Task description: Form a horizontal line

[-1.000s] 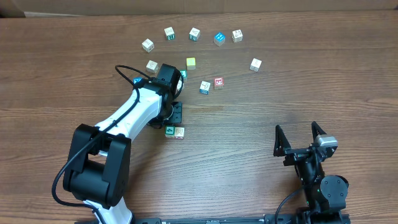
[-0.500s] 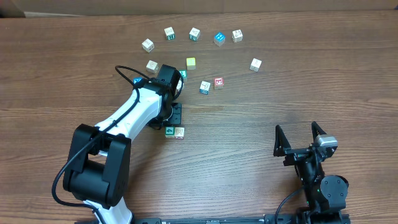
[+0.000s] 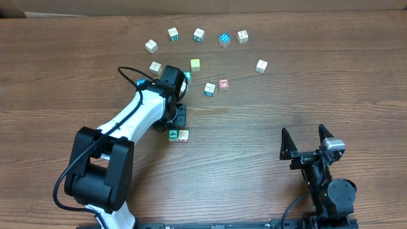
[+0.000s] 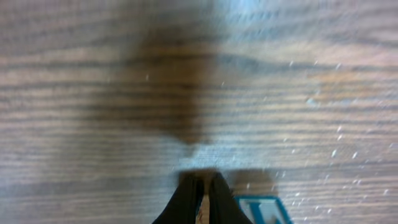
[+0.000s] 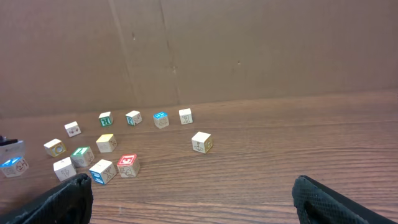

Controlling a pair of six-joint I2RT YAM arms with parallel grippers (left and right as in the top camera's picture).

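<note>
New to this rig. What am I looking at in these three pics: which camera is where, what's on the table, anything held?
Two robot arms at a wooden table. One picture looks down from above; the other two come from a camera on each wrist. Small letter cubes lie scattered on the far side, and a pair of cubes sits side by side next to the left gripper. That gripper is shut, holding nothing visible. The right gripper is open and empty, away from the cubes.

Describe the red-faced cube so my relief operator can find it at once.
In the overhead view, look just right of the left arm's wrist: two cubes sit side by side. The red-faced cube is the right one, the blue cube the left.
</note>
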